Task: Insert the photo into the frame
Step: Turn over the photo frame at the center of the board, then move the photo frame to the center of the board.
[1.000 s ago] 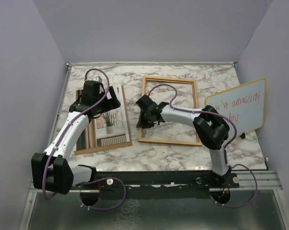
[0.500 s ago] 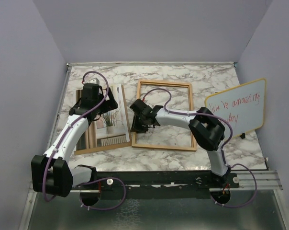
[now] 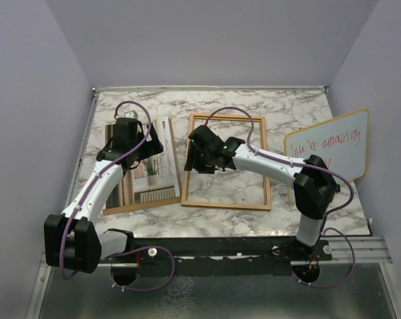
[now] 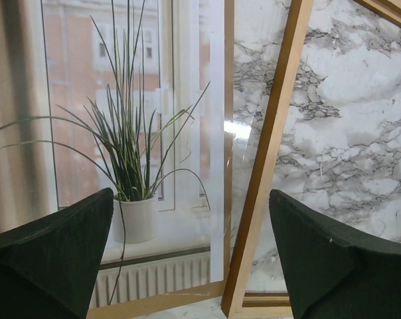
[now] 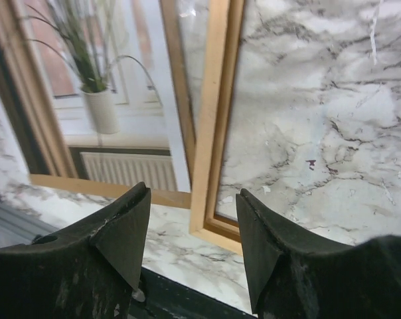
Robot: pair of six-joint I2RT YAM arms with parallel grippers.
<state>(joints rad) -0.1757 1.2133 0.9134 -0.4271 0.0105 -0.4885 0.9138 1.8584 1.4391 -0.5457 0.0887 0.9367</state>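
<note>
The photo (image 3: 157,174), a print of curtains, a window and a grassy potted plant, lies flat on a brown board at the left of the marble table. The frame (image 3: 226,205), a thin wooden rim with marble showing through it, lies beside it, its left rail almost touching the board. My left gripper (image 3: 135,154) hovers open over the photo's upper part; in the left wrist view the photo (image 4: 121,133) and the frame's rail (image 4: 275,133) show between its fingers (image 4: 54,259). My right gripper (image 5: 194,232) stands open above the frame's left rail (image 5: 217,100), holding nothing.
A yellow-rimmed whiteboard (image 3: 333,149) with red handwriting leans against the right wall. Grey walls close in the table on the left, back and right. A dark rail (image 3: 220,249) with the arm bases runs along the near edge.
The right gripper dragged the frame left until it lay next to the photo's board, then opened and let go of the rail. The left arm has barely moved.
</note>
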